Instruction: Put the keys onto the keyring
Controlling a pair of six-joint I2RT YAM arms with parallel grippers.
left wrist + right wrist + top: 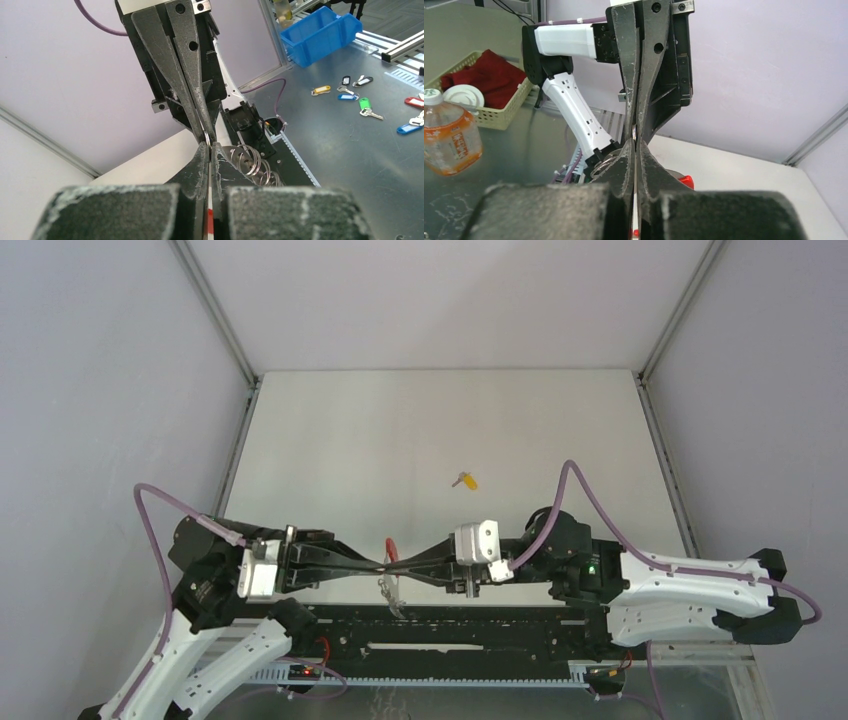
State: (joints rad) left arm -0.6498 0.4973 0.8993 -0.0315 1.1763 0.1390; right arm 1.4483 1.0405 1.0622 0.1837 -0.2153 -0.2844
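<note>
The keyring hangs in the air between both grippers near the table's front edge. Its red tag (391, 546) hangs down toward the back of the table and its grey metal rings (390, 596) dangle below. My left gripper (384, 565) and right gripper (401, 565) meet tip to tip on it. In the left wrist view my left gripper (210, 145) is shut on a thin steel ring (207, 136), with more rings (252, 162) beside it. My right gripper (635, 143) is shut on the same ring, the red tag (685, 181) just behind. A yellow-headed key (465, 480) lies alone mid-table.
A black rail (450, 625) runs along the near edge under the grippers. Off the table, a metal bench holds a blue bin (320, 32) and loose key tags (367, 107). On the other side stand a basket with red cloth (489, 90) and a drink bottle (449, 137).
</note>
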